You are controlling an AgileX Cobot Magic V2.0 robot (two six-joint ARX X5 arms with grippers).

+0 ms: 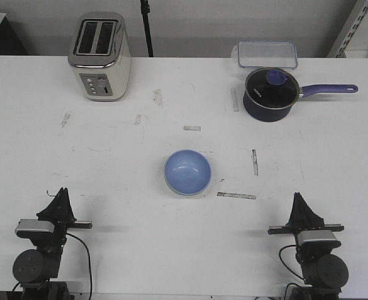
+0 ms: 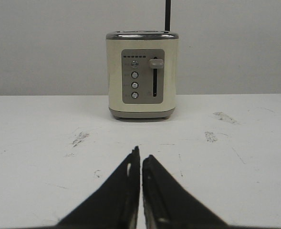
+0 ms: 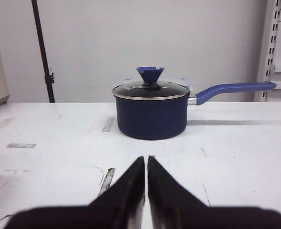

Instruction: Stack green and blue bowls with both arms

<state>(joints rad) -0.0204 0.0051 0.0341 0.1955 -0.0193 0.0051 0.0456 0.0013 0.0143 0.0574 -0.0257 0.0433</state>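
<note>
Front view showed the white table (image 1: pixel 127 212) with both arms parked at its near edge. The cream toaster (image 1: pixel 100 56) stood at the far left, and it faced the left gripper (image 2: pixel 140 160) directly in the left wrist view. At the far right stood the dark navy saucepan (image 1: pixel 270 94) with a glass lid and a purple handle, and a clear plastic container (image 1: pixel 267 54) lay just behind it. The blue bowl (image 1: pixel 187 172) sat near the middle of the table, between the two arms and well apart from both. A thin pale green rim showed at its lower left edge, so the green bowl (image 1: pixel 169 185) seemed to be under it. The left gripper had its fingers closed together on nothing. The right gripper (image 3: pixel 146 164) was closed and empty too, pointing toward the saucepan.
</note>
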